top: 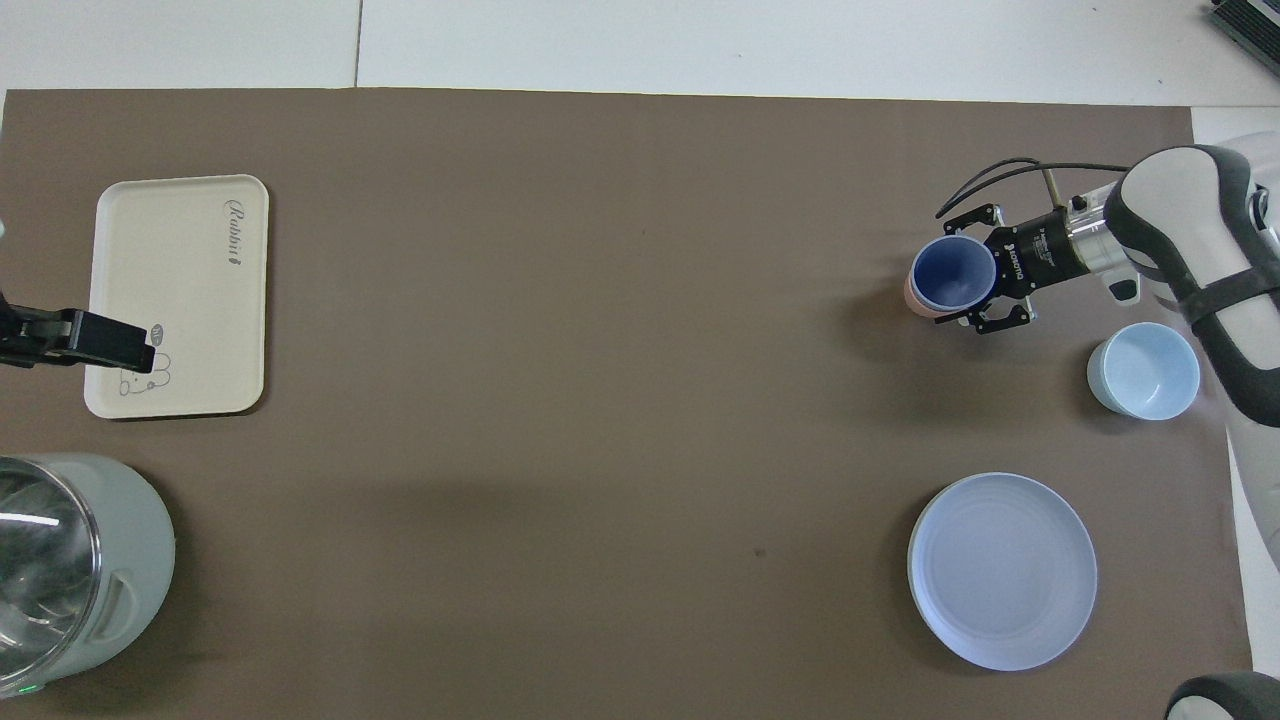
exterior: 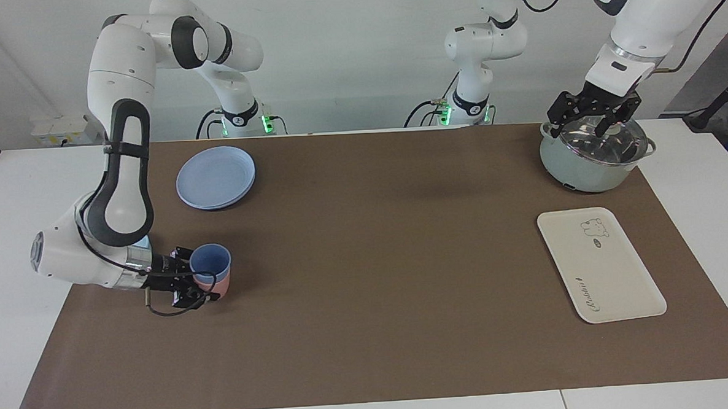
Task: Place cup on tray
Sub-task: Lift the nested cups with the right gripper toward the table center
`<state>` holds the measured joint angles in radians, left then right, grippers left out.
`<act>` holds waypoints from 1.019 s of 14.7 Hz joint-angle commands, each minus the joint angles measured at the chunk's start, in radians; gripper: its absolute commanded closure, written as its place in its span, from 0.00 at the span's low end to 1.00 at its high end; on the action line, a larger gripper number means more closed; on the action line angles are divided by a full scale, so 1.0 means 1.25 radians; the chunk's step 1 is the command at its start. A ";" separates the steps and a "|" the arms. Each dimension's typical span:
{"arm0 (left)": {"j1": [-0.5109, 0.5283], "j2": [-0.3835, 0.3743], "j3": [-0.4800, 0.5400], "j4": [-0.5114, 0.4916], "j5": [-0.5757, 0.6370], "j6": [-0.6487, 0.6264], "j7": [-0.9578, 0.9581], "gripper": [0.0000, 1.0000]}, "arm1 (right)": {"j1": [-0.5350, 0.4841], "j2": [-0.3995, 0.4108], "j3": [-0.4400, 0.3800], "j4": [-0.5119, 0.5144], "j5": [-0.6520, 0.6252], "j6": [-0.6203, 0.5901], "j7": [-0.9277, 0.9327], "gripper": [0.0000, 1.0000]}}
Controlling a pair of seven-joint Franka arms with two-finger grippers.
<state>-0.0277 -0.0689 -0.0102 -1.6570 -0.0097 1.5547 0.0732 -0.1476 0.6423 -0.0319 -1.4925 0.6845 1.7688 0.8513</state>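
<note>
The periwinkle-blue cup (exterior: 210, 261) stands nested in a salmon-pink cup (exterior: 222, 287) at the right arm's end of the table. It also shows in the overhead view (top: 950, 270), with a sliver of the pink cup (top: 909, 293) beside it. My right gripper (exterior: 200, 279) lies low and tilted at the two cups, reaching in from the table's end (top: 968, 270). The cream tray (exterior: 600, 265) lies bare at the left arm's end (top: 180, 295). My left gripper (exterior: 595, 119) hangs open high over the tray.
A pale green pot (exterior: 595, 157) with a glass lid stands nearer to the robots than the tray. A round blue plate (exterior: 216, 176) lies nearer to the robots than the cups. A light-blue bowl (top: 1143, 370) sits under the right arm.
</note>
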 commanded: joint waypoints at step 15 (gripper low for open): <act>0.007 -0.009 -0.003 -0.008 -0.009 -0.007 0.002 0.00 | 0.275 -0.271 0.006 -0.167 0.106 0.056 0.219 1.00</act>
<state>-0.0277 -0.0689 -0.0102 -1.6570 -0.0097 1.5547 0.0732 0.1674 0.3221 -0.0206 -1.6673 0.7617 1.7882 1.0675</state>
